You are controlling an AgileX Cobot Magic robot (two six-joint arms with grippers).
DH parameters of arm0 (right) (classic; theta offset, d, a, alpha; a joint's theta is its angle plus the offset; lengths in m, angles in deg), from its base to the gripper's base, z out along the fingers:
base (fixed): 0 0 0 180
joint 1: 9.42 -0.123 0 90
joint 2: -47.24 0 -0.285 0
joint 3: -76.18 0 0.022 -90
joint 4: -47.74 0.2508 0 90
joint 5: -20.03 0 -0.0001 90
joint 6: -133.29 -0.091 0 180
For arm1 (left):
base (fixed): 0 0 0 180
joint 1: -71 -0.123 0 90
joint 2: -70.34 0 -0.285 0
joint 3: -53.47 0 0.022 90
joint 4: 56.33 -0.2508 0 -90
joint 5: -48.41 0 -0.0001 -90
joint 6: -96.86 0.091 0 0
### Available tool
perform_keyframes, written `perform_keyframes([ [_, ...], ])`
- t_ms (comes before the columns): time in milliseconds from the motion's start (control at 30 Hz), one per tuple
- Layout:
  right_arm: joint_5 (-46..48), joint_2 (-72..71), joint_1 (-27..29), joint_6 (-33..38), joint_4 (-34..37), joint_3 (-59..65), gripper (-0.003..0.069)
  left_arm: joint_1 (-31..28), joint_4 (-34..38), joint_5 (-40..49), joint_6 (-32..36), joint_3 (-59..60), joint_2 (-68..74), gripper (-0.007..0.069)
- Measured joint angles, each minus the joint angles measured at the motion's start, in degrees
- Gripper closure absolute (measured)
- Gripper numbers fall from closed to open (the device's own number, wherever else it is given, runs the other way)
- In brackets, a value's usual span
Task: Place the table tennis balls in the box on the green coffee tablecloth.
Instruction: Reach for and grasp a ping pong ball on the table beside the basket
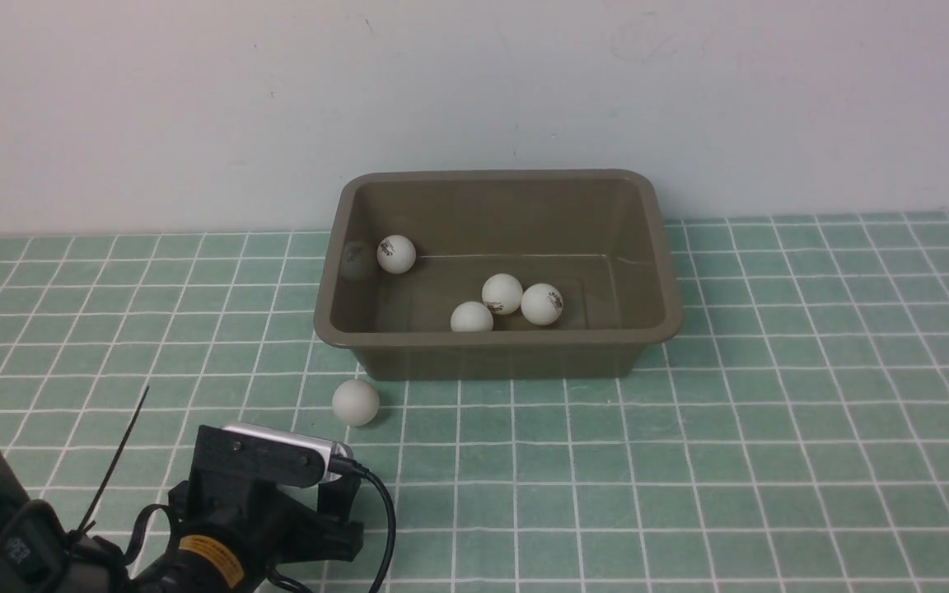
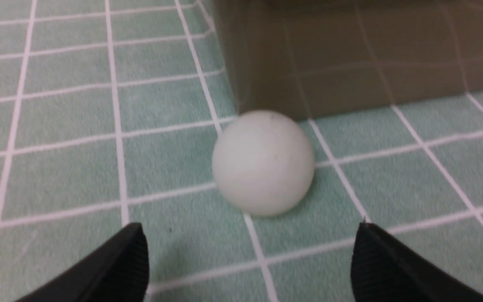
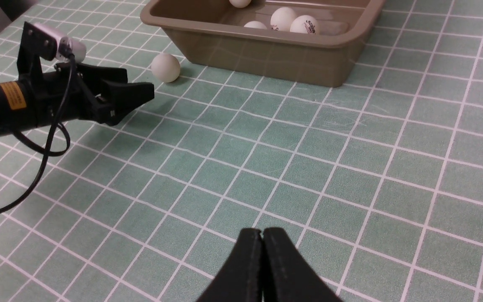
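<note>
An olive-brown box (image 1: pixel 491 359) sits on a green checked tablecloth (image 1: pixel 771 412), holding four white table tennis balls (image 1: pixel 502 294). A fifth ball (image 1: pixel 355 402) lies on the cloth just outside the box's near left corner. The left gripper (image 2: pixel 248 230), fingers spread wide and empty, faces this ball closely. The right gripper (image 3: pixel 262 235) is pressed closed on nothing, well apart.

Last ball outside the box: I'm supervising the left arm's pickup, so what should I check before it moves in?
1. Left gripper open: ok.
2. Loose ball centred ahead of its jaws: ok.
3. Room for the jaws between ball and box wall: cannot tell.
4. Right gripper shut, well away: ok.
5. Other four balls inside box: ok.
</note>
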Motion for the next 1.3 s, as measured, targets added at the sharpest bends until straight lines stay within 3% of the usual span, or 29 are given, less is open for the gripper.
perform_keyframes([
  [900,-1.9,0.0,0.0,-0.2,0.0,0.0,0.0676,0.0,0.7,1.1,0.0,-8.6,0.6,0.0038],
  [1300,-1.9,0.0,0.0,-0.2,0.0,0.0,0.0676,0.0,0.7,-0.4,-0.1,-10.3,8.0,0.0038],
])
